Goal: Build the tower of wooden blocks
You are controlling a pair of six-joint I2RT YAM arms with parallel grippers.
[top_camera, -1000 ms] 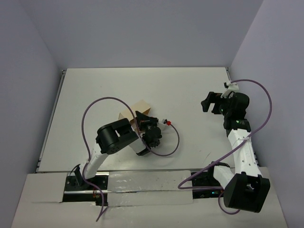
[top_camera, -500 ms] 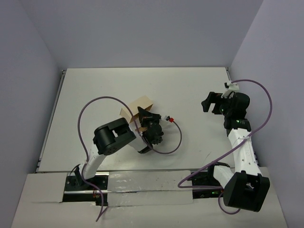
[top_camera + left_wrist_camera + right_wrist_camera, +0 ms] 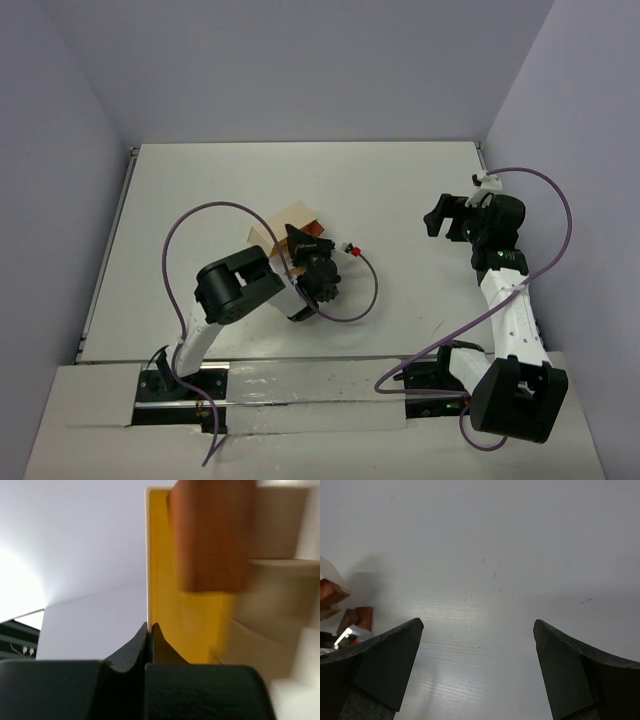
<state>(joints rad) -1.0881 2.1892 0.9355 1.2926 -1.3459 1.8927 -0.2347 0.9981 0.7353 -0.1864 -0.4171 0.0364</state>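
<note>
My left gripper (image 3: 297, 237) is shut on the thin side wall of the pale wooden box (image 3: 279, 222), left of the table's middle. In the left wrist view the closed jaws (image 3: 150, 626) pinch the box's pale wall edge (image 3: 148, 555). A reddish-brown wood block (image 3: 212, 535) and pale tan blocks (image 3: 280, 525) show blurred inside it. A reddish block (image 3: 316, 229) shows at the box's right end. My right gripper (image 3: 433, 215) is open and empty over bare table (image 3: 477, 625). No stacked tower is in view.
Reddish blocks (image 3: 356, 618) and a box corner (image 3: 326, 572) show at the left edge of the right wrist view. A purple cable with a red-tipped connector (image 3: 351, 247) loops beside the left gripper. The table (image 3: 300, 170) has walls at the back and sides.
My left gripper has moved slightly up with the box, and the box has turned and shifted with it. The right arm has not moved.
</note>
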